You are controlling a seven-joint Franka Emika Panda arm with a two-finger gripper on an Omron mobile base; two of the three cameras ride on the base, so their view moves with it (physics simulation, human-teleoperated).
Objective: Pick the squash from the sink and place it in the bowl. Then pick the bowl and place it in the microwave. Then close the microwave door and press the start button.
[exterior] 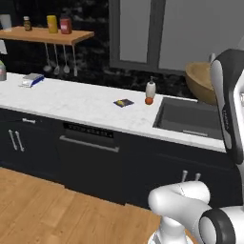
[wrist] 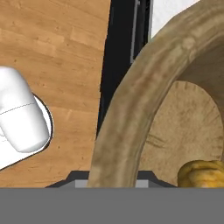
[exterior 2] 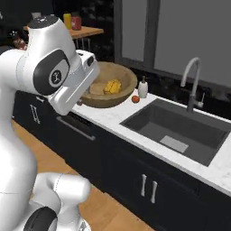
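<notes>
Kitchen, marble counter (exterior: pixel 71 102), sink (exterior 2: pixel 180 131), gooseneck faucet (exterior 2: pixel 191 81), dark cabinets (exterior: pixel 28 143)

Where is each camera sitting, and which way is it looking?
Left base view: behind the arm, on its left, looking forward and down at the counter and sink; white arm at right.
Right base view: behind the arm, on its right, facing the sink and faucet; arm at left.
Hand view: on the hand, looking along the bowl rim toward the floor; fingertips unclear.
Shared: right base and hand views show the bowl holding the squash.
</notes>
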